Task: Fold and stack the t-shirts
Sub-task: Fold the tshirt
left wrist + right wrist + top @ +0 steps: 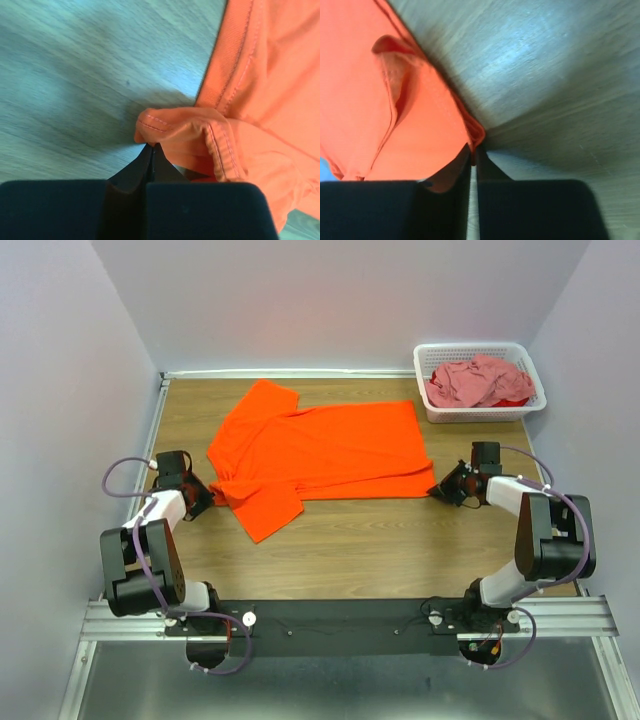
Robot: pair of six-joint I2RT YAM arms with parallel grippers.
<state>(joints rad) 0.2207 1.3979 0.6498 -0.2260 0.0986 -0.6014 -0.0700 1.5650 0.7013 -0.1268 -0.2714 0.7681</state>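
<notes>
A large bright orange t-shirt [320,450] lies spread flat on the wooden table [380,540], collar end to the left and hem to the right. My left gripper [205,498] sits at the shirt's near left shoulder, shut on a bunched fold of its orange cloth [180,132]. On the other side, my right gripper [440,488] is at the near right hem corner, shut on that corner of the orange t-shirt [476,134]. A dusty pink t-shirt [470,380] lies crumpled in the basket.
A white plastic lattice basket [432,365] stands at the back right corner and also holds a bit of red cloth [513,400]. White walls close in the table at left, back and right.
</notes>
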